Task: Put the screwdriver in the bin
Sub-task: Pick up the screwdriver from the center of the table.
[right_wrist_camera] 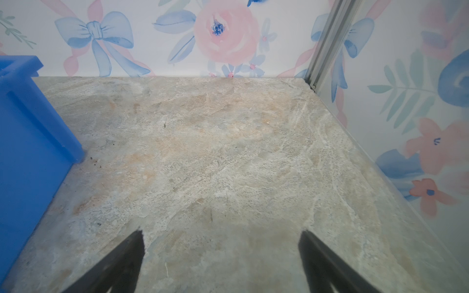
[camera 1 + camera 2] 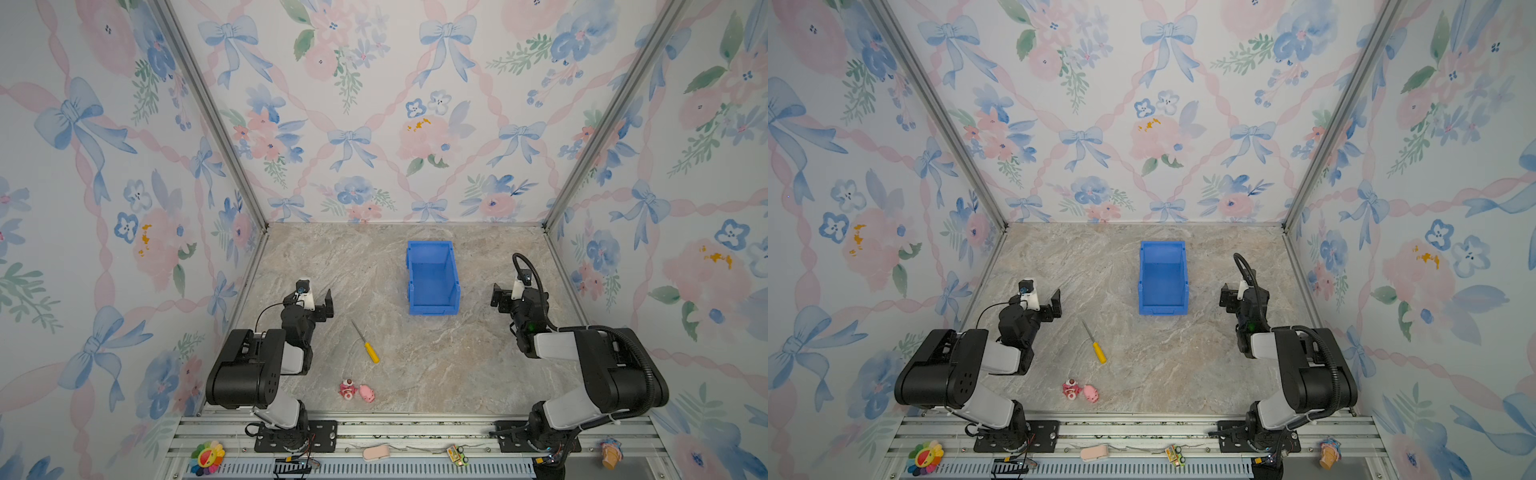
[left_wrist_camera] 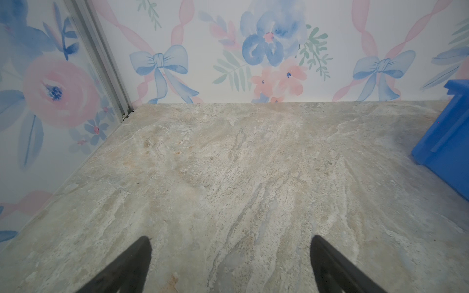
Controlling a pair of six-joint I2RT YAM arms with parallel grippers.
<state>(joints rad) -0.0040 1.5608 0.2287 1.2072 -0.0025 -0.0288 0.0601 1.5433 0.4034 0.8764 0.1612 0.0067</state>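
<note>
I had the screwdriver [image 2: 365, 342] lying flat on the marble-patterned tabletop [image 2: 457, 365], well short of the bin [image 2: 432, 277] and on the near side of its low front lip. Its long axis ran diagonally: yellow handle toward my end of the table, silver tip pointing away and slightly to the left. It sat just off the left gripper [image 2: 323, 305], nearer me and toward the table's middle, so I judged the left arm plainly the closer one; the right gripper [image 2: 500, 300] waited well apart, beyond the bin. In the left wrist view both fingers [image 3: 132, 263] stood spread wide over bare table with nothing between them, and the screwdriver was out of that frame. The right jaws [image 1: 220, 256] were spread too, empty. Both arms sat folded back, forearms low, grippers facing the rear wall.
</note>
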